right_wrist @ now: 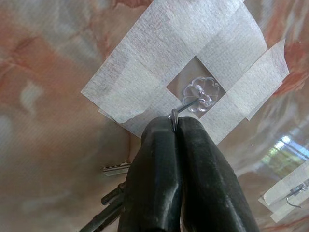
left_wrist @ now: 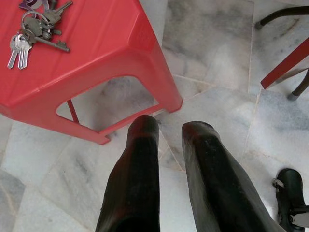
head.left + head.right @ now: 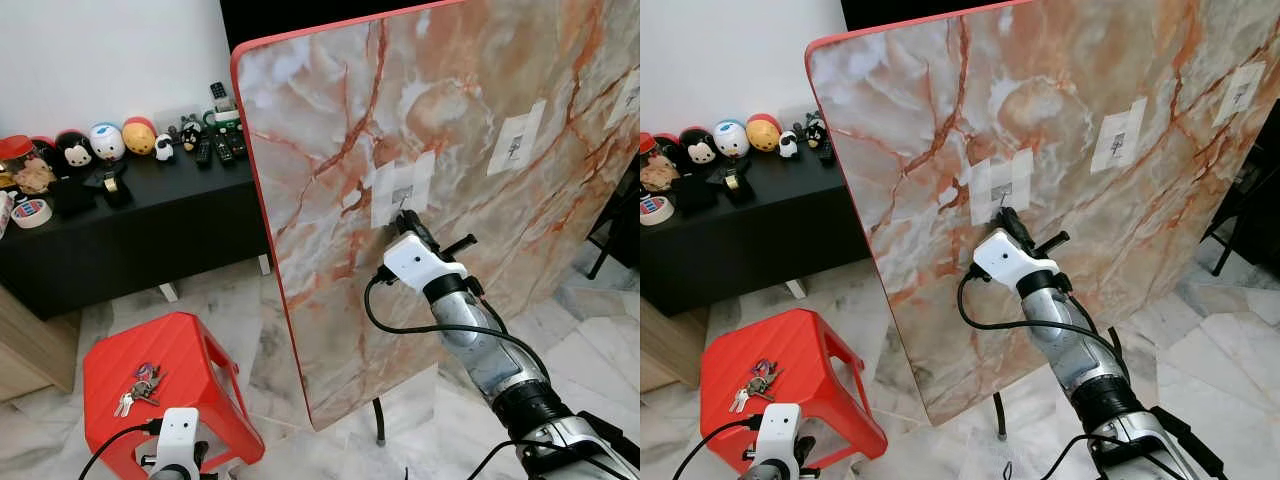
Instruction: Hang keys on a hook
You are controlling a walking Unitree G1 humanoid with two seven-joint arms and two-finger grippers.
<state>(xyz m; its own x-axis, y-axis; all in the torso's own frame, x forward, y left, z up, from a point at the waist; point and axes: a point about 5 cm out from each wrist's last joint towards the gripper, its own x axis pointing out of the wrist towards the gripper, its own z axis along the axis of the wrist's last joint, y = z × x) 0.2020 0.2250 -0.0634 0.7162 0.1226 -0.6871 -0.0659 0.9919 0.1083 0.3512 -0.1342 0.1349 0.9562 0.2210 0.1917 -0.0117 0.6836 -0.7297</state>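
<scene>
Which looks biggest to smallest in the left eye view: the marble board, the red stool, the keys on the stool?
1. Marble board, by far the largest.
2. Red stool.
3. Keys, smallest; they lie on the stool's top, so nearness does not skew that pair.

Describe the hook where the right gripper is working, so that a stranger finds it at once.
Look at the big marble-patterned board leaning upright. Several white tape patches sit on it; the hook is the clear flower-shaped one in the patch nearest the board's red edge. Unlike the others, it has the right gripper at it, pinching a key ring.
</scene>
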